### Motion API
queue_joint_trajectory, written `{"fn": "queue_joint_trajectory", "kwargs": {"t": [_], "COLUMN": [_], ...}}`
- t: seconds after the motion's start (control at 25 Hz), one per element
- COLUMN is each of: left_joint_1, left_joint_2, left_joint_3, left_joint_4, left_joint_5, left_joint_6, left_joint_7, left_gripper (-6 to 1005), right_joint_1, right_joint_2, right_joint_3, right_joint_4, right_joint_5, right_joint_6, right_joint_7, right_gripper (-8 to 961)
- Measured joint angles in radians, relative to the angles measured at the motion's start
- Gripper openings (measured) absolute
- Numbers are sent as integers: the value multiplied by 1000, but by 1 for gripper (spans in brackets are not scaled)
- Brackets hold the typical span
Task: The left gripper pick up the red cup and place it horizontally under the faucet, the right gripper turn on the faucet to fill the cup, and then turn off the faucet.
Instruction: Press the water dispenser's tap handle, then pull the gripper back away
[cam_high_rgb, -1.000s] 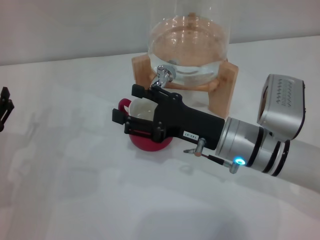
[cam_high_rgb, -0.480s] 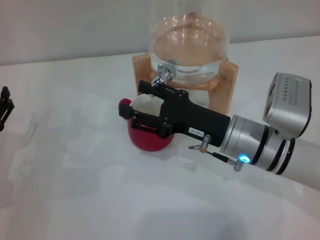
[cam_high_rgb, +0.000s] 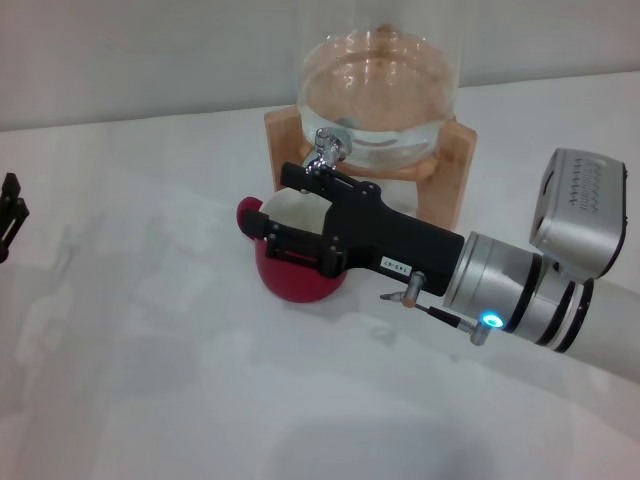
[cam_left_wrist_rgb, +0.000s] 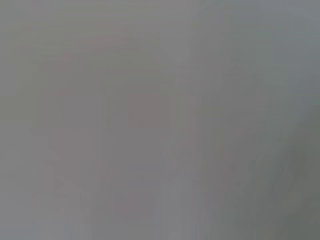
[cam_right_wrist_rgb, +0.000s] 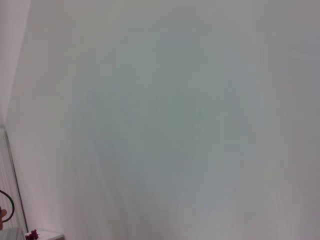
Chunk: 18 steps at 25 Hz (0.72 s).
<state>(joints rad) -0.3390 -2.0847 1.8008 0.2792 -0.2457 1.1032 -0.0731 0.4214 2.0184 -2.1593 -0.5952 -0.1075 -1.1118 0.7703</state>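
I see my right gripper (cam_high_rgb: 290, 215) over the red cup (cam_high_rgb: 298, 275) on the white table (cam_high_rgb: 150, 380), its fingers (cam_high_rgb: 300, 180) spread apart. The top finger touches the faucet (cam_high_rgb: 326, 148) just behind. My left gripper (cam_high_rgb: 8, 215) waits far off; I cannot tell its fingers.

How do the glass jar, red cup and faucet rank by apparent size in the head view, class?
1. Glass jar, cropped at the top.
2. Red cup, partly hidden by the right gripper.
3. Faucet, clearly smallest.
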Motion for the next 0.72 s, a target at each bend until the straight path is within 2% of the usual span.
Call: {"fn": "queue_joint_trajectory", "kwargs": {"t": [0.72], "left_joint_1": [0], "left_joint_2": [0], "left_joint_3": [12], "left_joint_4": [0], "left_joint_5": [0], "left_joint_6": [4], "left_joint_7": [-2], "left_gripper": [872], "right_joint_1": [-24], "right_joint_2": [-5], "right_joint_3": [18], "right_joint_4": [-5], "right_joint_5": [-5], "right_joint_6": [2], "right_joint_7": [0], "right_gripper": [854]}}
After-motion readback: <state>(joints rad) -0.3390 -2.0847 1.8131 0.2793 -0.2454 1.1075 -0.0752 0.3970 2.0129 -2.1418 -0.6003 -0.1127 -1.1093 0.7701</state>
